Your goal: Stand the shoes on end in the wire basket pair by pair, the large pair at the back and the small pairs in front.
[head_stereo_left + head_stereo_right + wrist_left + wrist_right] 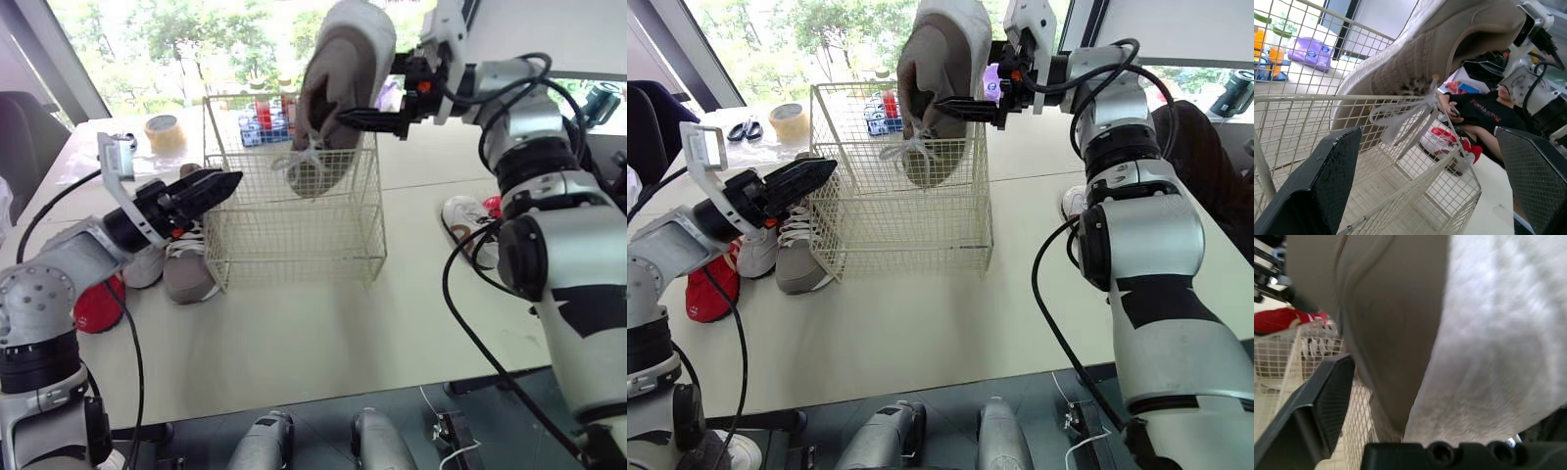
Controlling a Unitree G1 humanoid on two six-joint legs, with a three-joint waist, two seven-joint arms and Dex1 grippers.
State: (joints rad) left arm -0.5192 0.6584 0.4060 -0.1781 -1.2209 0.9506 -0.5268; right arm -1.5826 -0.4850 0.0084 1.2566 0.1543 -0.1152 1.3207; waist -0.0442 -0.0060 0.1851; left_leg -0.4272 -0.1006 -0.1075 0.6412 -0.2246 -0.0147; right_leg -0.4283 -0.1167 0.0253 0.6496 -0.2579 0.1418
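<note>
left tool (230, 184) mid-left of frame, fingers wide, empty, just beside the wire basket (294, 235) on the counter at centre. right tool (377, 119) at upper centre is open at the large grey shoe (338, 78), toe down, toe end inside the basket mouth (laces (299, 157) dangling). Lower it straight, keep the laces off the wires, and seat the toe at the back.

My right arm reaches forward and high, its gripper (348, 117) open at a shoe (343, 69). My left gripper (223, 184) is held above the worktop beside the basket, fingers spread wide.
</note>
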